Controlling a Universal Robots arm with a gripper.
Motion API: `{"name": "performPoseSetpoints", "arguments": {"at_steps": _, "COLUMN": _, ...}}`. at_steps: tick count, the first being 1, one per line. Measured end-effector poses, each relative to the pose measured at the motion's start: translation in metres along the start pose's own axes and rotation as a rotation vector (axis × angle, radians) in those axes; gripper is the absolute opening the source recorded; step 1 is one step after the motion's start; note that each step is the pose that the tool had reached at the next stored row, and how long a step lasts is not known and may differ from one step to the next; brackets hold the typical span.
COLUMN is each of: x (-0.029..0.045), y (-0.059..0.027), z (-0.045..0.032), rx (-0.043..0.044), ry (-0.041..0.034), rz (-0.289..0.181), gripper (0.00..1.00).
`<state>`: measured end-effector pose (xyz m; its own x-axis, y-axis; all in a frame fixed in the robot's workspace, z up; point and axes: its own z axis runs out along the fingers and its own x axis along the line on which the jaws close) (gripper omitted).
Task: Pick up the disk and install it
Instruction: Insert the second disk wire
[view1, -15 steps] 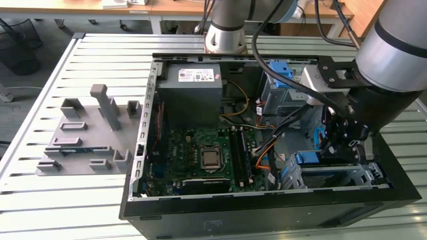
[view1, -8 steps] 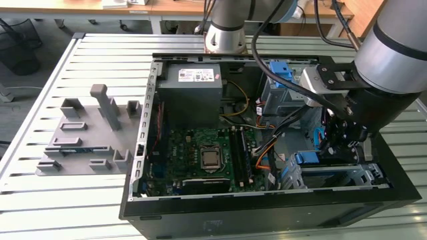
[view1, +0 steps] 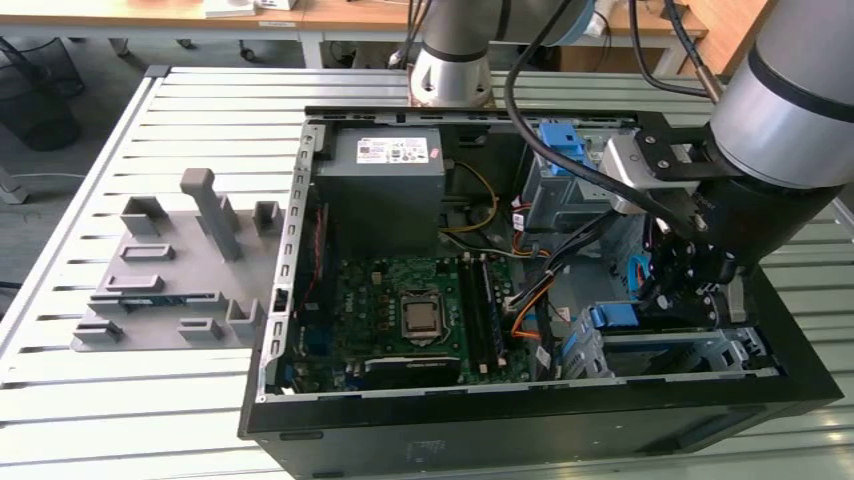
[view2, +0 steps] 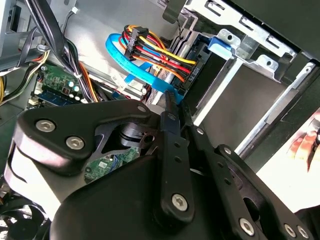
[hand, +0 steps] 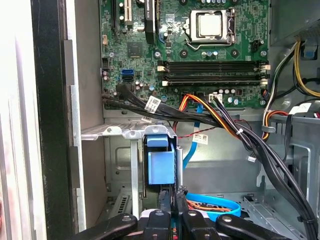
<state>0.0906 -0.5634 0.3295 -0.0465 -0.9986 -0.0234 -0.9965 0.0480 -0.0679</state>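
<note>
The disk stands on edge in the metal drive cage at the case's front corner, and only its blue plastic frame end (hand: 161, 165) shows in the first wrist view. The same blue frame (view1: 614, 318) appears in the exterior view and as a blue tab (view2: 220, 46) in the second wrist view. My gripper (hand: 172, 196) is inside the case, right behind that blue end. Its black fingers (view2: 170, 117) are nearly closed with something thin between them, the tips close to the disk's frame. The gripper (view1: 674, 295) hangs low on the exterior view's right.
Orange, red and black power leads and a blue data cable (view2: 125, 60) run beside the fingers. The motherboard (view1: 407, 310), the grey power supply box (view1: 387, 165) and a blue latch piece (view1: 567, 140) sit in the open case. A grey fixture (view1: 174, 270) lies on the table. A person's hand (view2: 306, 142) shows outside the case.
</note>
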Motion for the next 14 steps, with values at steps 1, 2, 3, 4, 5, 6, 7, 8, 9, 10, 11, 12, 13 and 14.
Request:
{"name": "performPoseSetpoints", "arguments": {"at_steps": 1, "x": 0.0000, "y": 0.0000, "z": 0.0000, "rx": 0.0000, "ry": 0.0000, "rz": 0.000, "gripper": 0.16}}
{"name": "performPoseSetpoints", "arguments": {"at_steps": 2, "x": 0.0000, "y": 0.0000, "z": 0.0000, "rx": 0.0000, "ry": -0.0001, "rz": 0.000, "gripper": 0.16}}
{"name": "performPoseSetpoints", "arguments": {"at_steps": 3, "x": 0.0000, "y": 0.0000, "z": 0.0000, "rx": 0.0000, "ry": 0.0000, "rz": 0.000, "gripper": 0.16}}
{"name": "performPoseSetpoints", "arguments": {"at_steps": 4, "x": 0.0000, "y": 0.0000, "z": 0.0001, "rx": 0.0000, "ry": 0.0000, "rz": 0.000, "gripper": 0.16}}
{"name": "performPoseSetpoints", "arguments": {"at_steps": 5, "x": 0.0000, "y": -0.0001, "z": 0.0000, "rx": 0.0000, "ry": 0.0001, "rz": 0.000, "gripper": 0.16}}
{"name": "performPoseSetpoints", "arguments": {"at_steps": 6, "x": 0.0000, "y": -0.0001, "z": 0.0001, "rx": 0.0001, "ry": -0.0001, "rz": 0.000, "gripper": 0.16}}
{"name": "performPoseSetpoints", "arguments": {"at_steps": 7, "x": 0.0000, "y": -0.0001, "z": 0.0001, "rx": 0.0001, "ry": 0.0000, "rz": 0.000, "gripper": 0.17}}
{"name": "performPoseSetpoints", "arguments": {"at_steps": 8, "x": 0.0000, "y": -0.0001, "z": 0.0001, "rx": 0.0000, "ry": 0.0000, "rz": 0.000, "gripper": 0.17}}
{"name": "performPoseSetpoints", "arguments": {"at_steps": 9, "x": 0.0000, "y": -0.0001, "z": 0.0001, "rx": 0.0000, "ry": 0.0000, "rz": 0.000, "gripper": 0.24}}
{"name": "performPoseSetpoints", "arguments": {"at_steps": 10, "x": 0.0000, "y": -0.0001, "z": 0.0001, "rx": 0.0000, "ry": 0.0000, "rz": 0.000, "gripper": 0.24}}
{"name": "performPoseSetpoints", "arguments": {"at_steps": 11, "x": 0.0000, "y": -0.0001, "z": 0.0001, "rx": 0.0000, "ry": 0.0000, "rz": 0.000, "gripper": 0.24}}
{"name": "performPoseSetpoints", "arguments": {"at_steps": 12, "x": 0.0000, "y": -0.0001, "z": -0.0001, "rx": 0.0000, "ry": -0.0002, "rz": 0.000, "gripper": 0.24}}
{"name": "performPoseSetpoints", "arguments": {"at_steps": 13, "x": 0.0000, "y": -0.0001, "z": -0.0006, "rx": 0.0000, "ry": -0.0002, "rz": 0.000, "gripper": 0.24}}
{"name": "performPoseSetpoints", "arguments": {"at_steps": 14, "x": 0.0000, "y": -0.0001, "z": -0.0011, "rx": 0.0000, "ry": -0.0002, "rz": 0.000, "gripper": 0.24}}
